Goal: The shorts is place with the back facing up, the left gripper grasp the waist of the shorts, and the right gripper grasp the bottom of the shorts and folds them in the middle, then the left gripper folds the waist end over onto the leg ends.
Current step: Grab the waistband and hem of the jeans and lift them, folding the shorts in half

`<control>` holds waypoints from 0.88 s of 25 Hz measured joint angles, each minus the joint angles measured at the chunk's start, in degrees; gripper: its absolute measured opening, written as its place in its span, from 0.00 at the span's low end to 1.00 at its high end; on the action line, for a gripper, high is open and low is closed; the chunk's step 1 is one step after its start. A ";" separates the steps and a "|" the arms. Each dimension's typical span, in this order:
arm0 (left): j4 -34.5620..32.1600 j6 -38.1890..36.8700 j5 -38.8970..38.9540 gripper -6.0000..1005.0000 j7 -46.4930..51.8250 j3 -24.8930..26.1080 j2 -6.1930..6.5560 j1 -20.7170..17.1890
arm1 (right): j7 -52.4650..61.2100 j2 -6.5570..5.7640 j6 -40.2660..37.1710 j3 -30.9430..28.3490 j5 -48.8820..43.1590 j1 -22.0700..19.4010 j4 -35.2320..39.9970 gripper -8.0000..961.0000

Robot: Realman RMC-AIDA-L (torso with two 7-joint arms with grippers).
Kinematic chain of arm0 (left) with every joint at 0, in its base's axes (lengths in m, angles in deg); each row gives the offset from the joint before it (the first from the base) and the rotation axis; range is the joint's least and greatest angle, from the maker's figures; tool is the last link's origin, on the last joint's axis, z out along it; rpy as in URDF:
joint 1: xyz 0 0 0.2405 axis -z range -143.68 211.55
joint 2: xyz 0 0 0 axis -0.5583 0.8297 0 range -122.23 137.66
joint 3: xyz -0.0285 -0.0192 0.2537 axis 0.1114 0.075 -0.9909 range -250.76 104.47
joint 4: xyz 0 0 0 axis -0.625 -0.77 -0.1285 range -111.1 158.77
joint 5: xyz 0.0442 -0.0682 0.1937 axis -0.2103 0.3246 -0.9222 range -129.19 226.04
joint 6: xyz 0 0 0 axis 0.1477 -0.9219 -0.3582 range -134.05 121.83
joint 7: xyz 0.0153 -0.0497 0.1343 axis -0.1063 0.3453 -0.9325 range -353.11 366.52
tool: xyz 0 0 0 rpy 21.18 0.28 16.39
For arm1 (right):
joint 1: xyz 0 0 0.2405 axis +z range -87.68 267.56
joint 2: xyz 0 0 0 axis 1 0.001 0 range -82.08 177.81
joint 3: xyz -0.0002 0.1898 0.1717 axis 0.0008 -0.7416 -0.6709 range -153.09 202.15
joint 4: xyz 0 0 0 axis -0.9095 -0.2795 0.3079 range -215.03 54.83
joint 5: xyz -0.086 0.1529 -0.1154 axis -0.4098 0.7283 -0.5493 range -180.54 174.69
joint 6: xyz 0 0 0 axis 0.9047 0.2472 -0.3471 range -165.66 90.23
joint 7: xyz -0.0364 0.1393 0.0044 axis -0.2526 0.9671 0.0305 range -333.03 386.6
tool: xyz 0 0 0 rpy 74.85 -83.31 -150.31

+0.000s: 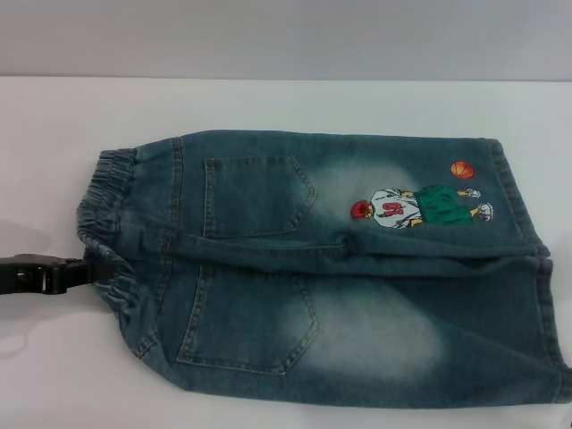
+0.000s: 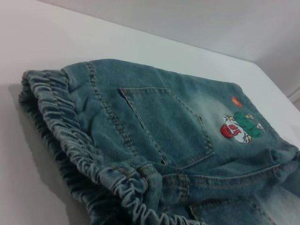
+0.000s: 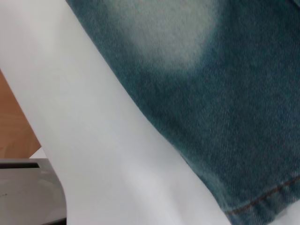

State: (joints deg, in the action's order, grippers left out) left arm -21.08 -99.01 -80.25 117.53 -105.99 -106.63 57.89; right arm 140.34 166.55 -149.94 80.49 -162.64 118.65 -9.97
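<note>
We're looking down at the shorts (image 1: 340, 277) lying flat on the white table (image 1: 268, 107), back side up, both patch pockets showing. The waist (image 1: 107, 228) is pointing toward our left, ruffled and bunched, and the hems (image 1: 536, 259) are sitting at the right end, just beside the embroidered player (image 1: 420, 206) and his orange ball (image 1: 462, 169). A fold of denim is running along the middle between the two legs.

The left gripper (image 1: 94, 270) is coming in from the left edge, its black tip touching the waist near the middle of the band; we cannot tell how far its fingers are parted, or whether cloth is pinched between them.

From the left wrist we're seeing the elastic band up close, bulging up off the table.

The right gripper isn't showing in any view; its wrist camera is hanging over the near leg, with a pale washed patch (image 3: 173, 33) and a stitched hem in sight.
</note>
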 joint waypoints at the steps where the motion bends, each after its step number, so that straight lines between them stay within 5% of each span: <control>1: 0.00 0.00 0.00 0.04 0.00 -0.03 0.00 -0.01 | 0.00 0.02 0.10 0.01 0.02 0.12 0.00 0.66; 22: 0.09 0.24 0.01 0.04 -0.30 0.03 -0.36 -0.04 | 0.00 0.23 1.19 1.66 1.24 1.62 -0.25 0.66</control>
State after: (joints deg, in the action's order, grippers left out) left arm -20.99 -98.77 -80.24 117.24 -105.96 -106.99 57.84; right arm 140.34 166.79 -148.76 82.14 -161.40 120.28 -10.22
